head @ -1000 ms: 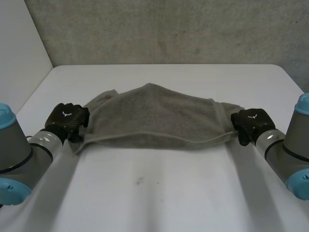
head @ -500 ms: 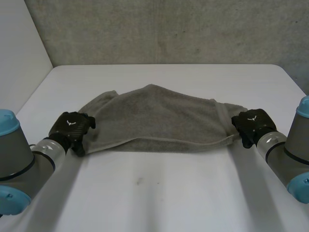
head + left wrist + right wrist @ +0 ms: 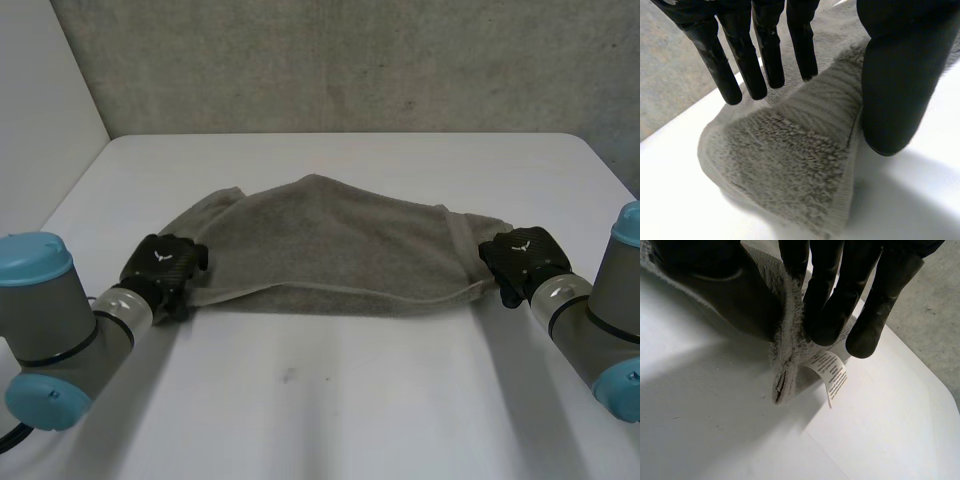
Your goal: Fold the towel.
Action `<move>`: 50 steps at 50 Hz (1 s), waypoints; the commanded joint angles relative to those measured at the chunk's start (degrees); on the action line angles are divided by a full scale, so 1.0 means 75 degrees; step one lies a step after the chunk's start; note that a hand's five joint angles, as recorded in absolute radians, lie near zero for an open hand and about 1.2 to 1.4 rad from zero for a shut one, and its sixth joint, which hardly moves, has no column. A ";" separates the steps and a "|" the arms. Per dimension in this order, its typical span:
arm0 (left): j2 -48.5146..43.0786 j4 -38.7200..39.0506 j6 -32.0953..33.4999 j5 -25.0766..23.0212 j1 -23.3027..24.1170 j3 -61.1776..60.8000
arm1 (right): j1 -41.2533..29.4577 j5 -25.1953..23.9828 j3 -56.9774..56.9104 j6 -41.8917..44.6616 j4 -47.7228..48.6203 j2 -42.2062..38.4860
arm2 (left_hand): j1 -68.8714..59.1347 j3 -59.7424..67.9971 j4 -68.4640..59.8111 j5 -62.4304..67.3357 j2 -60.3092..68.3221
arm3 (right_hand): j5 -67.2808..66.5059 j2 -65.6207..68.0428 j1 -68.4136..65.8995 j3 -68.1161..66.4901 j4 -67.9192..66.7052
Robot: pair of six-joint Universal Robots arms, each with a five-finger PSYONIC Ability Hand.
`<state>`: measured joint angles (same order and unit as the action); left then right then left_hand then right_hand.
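Grey terry towel lies spread between the two hands on the smooth white table. It forms a wide, low hump, crumpled, with a flat-woven hem band running along the edge nearest the robot. The pile is looped and fuzzy, the hem smoother.

Left hand: at the towel's left end corner. In the left wrist view its glossy black fingers are straight and close together on one face of the cloth, with the thick rounded thumb on the other face, but the corner lies loose between them. Past the fingertips the corner droops in a soft rounded flap, the coarse loops facing out.

Right hand: at the towel's right end corner. In the right wrist view its fingers press the doubled cloth edge against the thumb, a tight pinch. Just beyond the fingertips the hem folds over on itself, and a small white printed care label curls off it, hanging above the table.

Between the hands the near edge sags slightly, resting on the table at mid-span. Behind the table is a rough, mottled grey wall.
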<state>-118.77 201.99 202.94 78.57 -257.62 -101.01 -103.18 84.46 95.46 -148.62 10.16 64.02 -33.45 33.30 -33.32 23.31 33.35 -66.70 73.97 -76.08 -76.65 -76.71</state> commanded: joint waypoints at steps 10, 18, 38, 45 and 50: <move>0.0110 0.0713 0.0023 0.0599 -0.0093 -0.0043 | 0.0000 0.0012 -0.0001 0.0000 -0.0007 0.0030 | -0.2820 0.2839 -0.2837 0.2839 0.2832 | -0.0440 0.0804 -0.0522 -0.0447 -0.0438; 0.0355 0.0713 0.0268 0.0599 -0.0104 -0.0336 | 0.0012 0.0024 -0.0036 0.0035 -0.0019 0.0065 | -0.5506 0.5525 -0.5523 0.5524 0.5518 | -0.0440 0.0804 -0.0522 -0.0447 -0.0438; 0.4938 -0.0998 0.2508 0.0505 -0.0140 -0.1708 | 0.0621 -0.0070 -0.1661 0.1617 -0.3439 0.3553 | -0.6207 0.6226 -0.6224 0.6226 0.6220 | -0.0440 0.0804 -0.0522 -0.0447 -0.0438; 0.6192 -0.2412 0.1970 0.0505 -0.0140 0.0035 | 0.0738 -0.0082 -0.3396 0.1617 -0.4259 0.4108 | -0.6207 0.6226 -0.6224 0.6226 0.6220 | -0.0440 0.0804 -0.0522 -0.0447 -0.0438; 0.5970 -0.3304 0.1571 0.0412 -0.0104 0.0565 | 0.0820 -0.0141 -0.4032 0.1652 -0.5023 0.4049 | -0.6207 0.6226 -0.6224 0.6226 0.6220 | -0.0440 0.0804 -0.0522 -0.0447 -0.0438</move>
<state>-72.24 184.35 218.28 82.28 -258.58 -102.15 -97.58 83.72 70.70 -136.31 -22.38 95.18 -69.04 69.70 -69.78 59.31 69.74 -67.20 76.59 -76.11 -76.65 -76.71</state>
